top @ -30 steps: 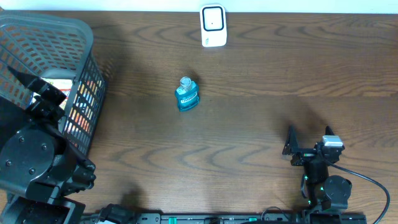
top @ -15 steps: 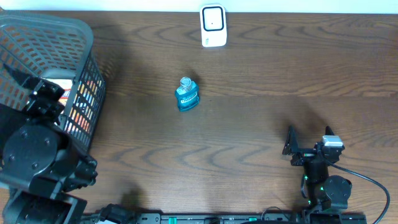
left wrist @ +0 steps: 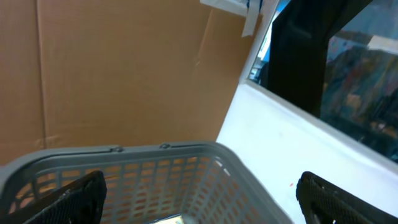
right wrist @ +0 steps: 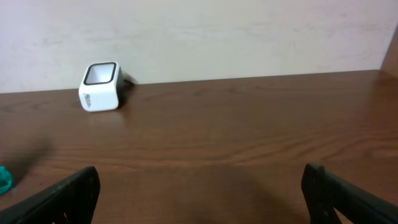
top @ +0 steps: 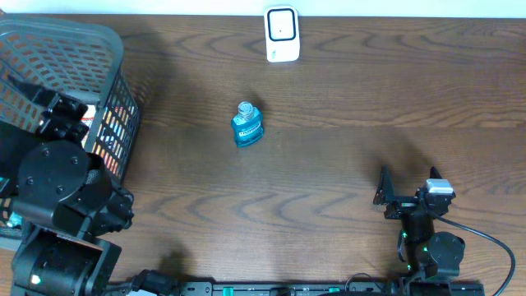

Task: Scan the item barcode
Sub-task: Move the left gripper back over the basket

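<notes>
Overhead: dark wood-grain table [top: 345, 148], white scanner [top: 281, 34] by pale wall [right wrist: 249, 31]

Small teal-blue bottle [top: 246, 125] with a pale cap, cap end toward 12 o'clock, lying left of centre on the wooden tabletop [top: 345, 164]. White barcode scanner [top: 281, 34] with a dark window stands at the far edge, at 1 o'clock from the bottle and well apart.

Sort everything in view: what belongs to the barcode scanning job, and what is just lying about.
Belongs to the job: white scanner; grey basket with packages inside; left gripper, open, over the basket.

Lying about for now: blue bottle, alone mid-table, possibly another item to scan; right gripper, open, parked away from everything.
</notes>
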`<control>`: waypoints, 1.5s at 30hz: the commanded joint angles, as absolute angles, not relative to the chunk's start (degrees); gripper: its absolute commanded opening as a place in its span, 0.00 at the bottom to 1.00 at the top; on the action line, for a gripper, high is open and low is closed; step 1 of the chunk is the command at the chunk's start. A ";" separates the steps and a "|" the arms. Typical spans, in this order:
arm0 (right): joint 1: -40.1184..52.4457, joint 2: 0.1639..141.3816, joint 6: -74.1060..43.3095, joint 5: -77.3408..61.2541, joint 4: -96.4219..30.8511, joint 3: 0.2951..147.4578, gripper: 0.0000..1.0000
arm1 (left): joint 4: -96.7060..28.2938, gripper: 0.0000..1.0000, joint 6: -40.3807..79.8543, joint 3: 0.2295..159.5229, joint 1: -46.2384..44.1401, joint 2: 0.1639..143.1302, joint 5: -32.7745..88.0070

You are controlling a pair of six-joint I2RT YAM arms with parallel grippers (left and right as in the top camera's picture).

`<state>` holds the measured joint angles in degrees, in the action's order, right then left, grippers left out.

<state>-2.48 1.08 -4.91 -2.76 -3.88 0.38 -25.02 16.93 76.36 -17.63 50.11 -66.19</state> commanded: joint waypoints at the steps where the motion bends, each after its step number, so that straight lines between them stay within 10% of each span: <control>1: -2.15 1.04 -4.21 -2.48 -4.12 0.32 0.99 | -27.64 0.98 17.65 76.29 -17.28 49.98 -67.31; 45: -2.15 1.04 -4.21 -2.48 -4.12 0.32 0.99 | -56.55 0.98 24.29 87.81 32.18 88.77 -4.47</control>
<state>-2.48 1.08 -4.91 -2.76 -3.88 0.38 -53.23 22.74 86.94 31.92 84.97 -6.81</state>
